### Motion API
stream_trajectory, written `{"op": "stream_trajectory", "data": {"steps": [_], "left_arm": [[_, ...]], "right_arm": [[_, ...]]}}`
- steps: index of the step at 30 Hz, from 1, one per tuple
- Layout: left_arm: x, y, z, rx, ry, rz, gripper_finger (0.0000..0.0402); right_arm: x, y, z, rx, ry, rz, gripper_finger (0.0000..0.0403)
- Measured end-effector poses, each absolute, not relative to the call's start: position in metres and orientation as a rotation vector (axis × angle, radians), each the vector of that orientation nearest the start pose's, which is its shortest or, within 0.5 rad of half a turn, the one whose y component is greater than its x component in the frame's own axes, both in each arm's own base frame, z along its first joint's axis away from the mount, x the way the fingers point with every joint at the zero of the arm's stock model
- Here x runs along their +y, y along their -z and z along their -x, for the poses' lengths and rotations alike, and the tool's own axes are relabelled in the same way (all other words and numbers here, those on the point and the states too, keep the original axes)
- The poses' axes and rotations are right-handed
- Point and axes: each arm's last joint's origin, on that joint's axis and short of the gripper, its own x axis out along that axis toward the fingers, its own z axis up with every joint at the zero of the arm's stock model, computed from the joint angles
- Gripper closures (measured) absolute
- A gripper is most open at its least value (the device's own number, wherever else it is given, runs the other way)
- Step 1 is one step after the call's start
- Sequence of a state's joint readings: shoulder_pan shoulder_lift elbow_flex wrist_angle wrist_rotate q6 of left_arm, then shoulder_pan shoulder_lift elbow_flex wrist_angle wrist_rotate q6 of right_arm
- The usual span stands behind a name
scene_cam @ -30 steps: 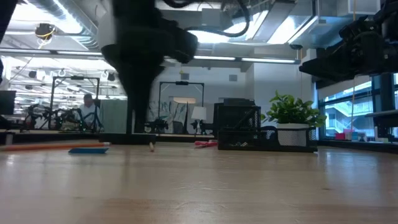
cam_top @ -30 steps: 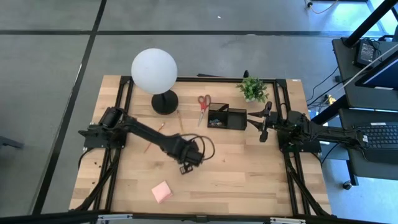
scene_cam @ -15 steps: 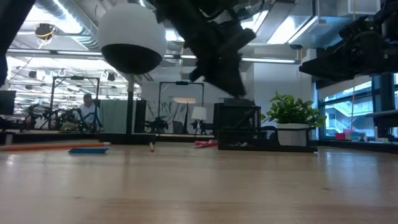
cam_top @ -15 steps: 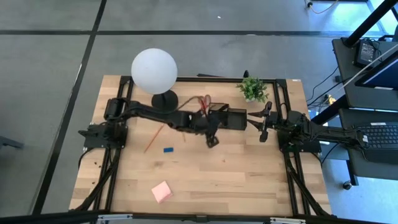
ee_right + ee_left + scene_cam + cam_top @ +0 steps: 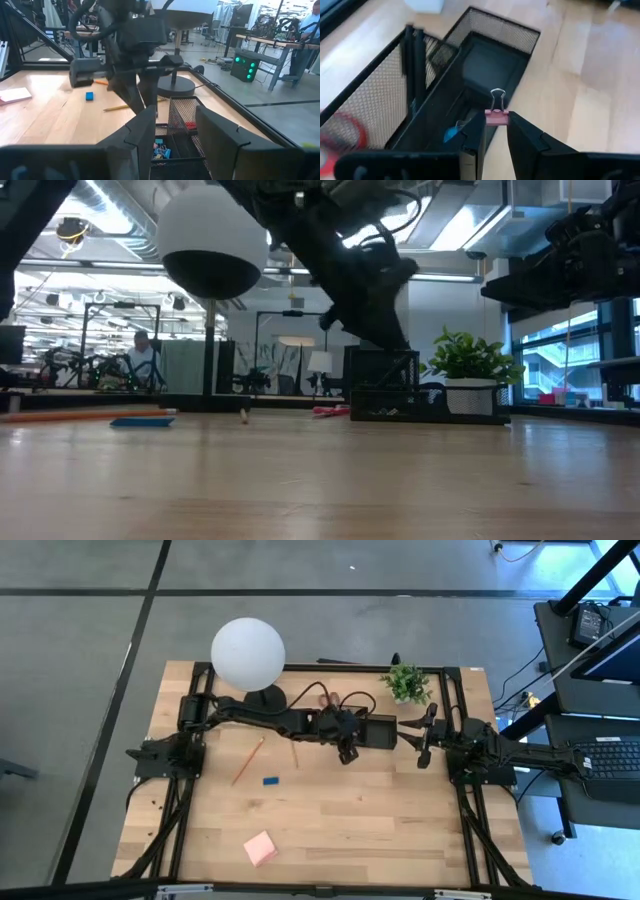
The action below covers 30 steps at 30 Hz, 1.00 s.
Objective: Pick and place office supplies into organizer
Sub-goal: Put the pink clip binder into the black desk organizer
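Note:
My left gripper hangs over the black mesh organizer, shut on a small pink binder clip. Two black pens stand in the organizer's tall compartment and a blue clip lies in a low one. The red-handled scissors lie at the organizer's left, partly under the arm. Two pencils, a blue eraser and a pink sticky-note pad lie flat on the table. My right gripper waits open at the organizer's right. My left gripper pinches the clip's pink body between its two fingertips. The fingers slant down from the table's left. The clip's wire loop sticks out beyond the fingertips, and the clip is lifted clear above the organizer's low compartment.
A white globe lamp on a round black base stands at the far left of the organizer. A small green potted plant stands at the far right behind it. Bare wood lies toward the near edge.
My left gripper has swung from the middle of the table toward the far edge and the right, up to the organizer, staying shut. It has tipped from pointing steeply down to a slant. The blue eraser, hidden under the arm before, now shows.

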State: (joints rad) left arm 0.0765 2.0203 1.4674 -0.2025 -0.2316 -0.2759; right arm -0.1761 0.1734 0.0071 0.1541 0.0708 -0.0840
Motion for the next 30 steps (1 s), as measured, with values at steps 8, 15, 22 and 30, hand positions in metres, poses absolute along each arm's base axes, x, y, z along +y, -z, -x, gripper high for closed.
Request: {"op": "stream_trajectory", "data": {"steps": [8, 15, 22, 30], "left_arm": [[0.047, -0.162, -0.450, 0.766, -0.474, 0.165, 0.0338], [0.049, -0.140, -0.453, 0.805, -0.499, 0.152, 0.0338], [0.051, -0.141, -0.453, 0.800, -0.524, 0.141, 0.0331], [0.053, -0.141, -0.453, 0.796, -0.527, 0.144, 0.0326]], "right_arm": [[-0.021, -0.166, -0.106, 0.027, 0.260, 0.082, 0.0258], [-0.021, -0.166, -0.106, 0.026, 0.261, 0.081, 0.0258], [-0.021, -0.166, -0.106, 0.026, 0.261, 0.081, 0.0258], [-0.021, -0.166, -0.106, 0.027, 0.262, 0.081, 0.0258]]}}
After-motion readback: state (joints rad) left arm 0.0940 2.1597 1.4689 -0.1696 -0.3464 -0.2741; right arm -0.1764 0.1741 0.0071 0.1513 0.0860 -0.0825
